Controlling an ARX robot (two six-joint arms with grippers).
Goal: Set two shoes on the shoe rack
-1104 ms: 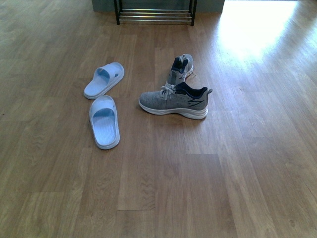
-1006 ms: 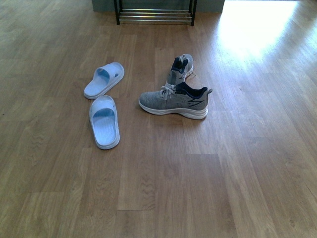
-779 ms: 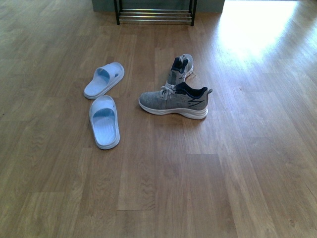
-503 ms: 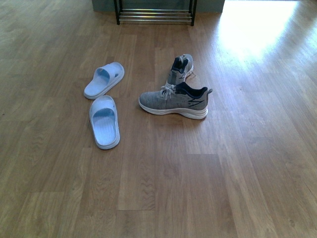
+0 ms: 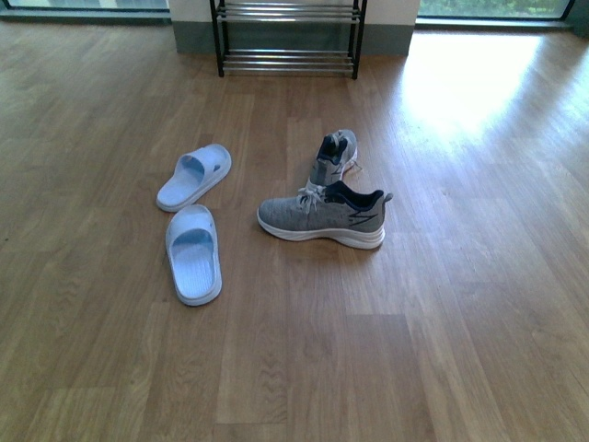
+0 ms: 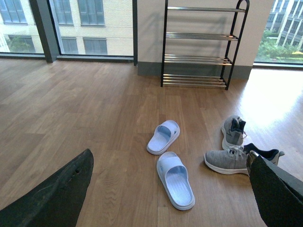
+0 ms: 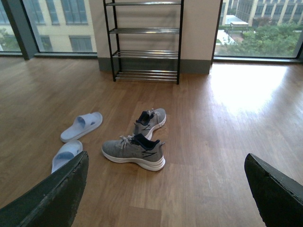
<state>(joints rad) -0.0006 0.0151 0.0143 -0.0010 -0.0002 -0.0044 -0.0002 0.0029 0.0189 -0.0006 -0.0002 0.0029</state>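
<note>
Sneakers [image 5: 321, 217] on floor [image 5: 460, 322], front view: one side-on, other just behind; shoe rack [image 5: 286, 63] well beyond. Left wrist: left gripper [image 6: 169, 156] spread wide, empty; sandals [image 6: 175, 182] nearby, wrong-grab risk. Right wrist: right gripper [image 7: 165, 158] agape, empty; lace-snag risk.

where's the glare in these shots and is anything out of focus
Front view: sunlight washes out the wooden floor at upper right; the grey sneakers are sharp. Left wrist view: the same glare lies beside the shoe rack; the left gripper's fingers are dark, soft-edged. Right wrist view: glare below the bright window; the right gripper's fingers are equally dark.
</note>
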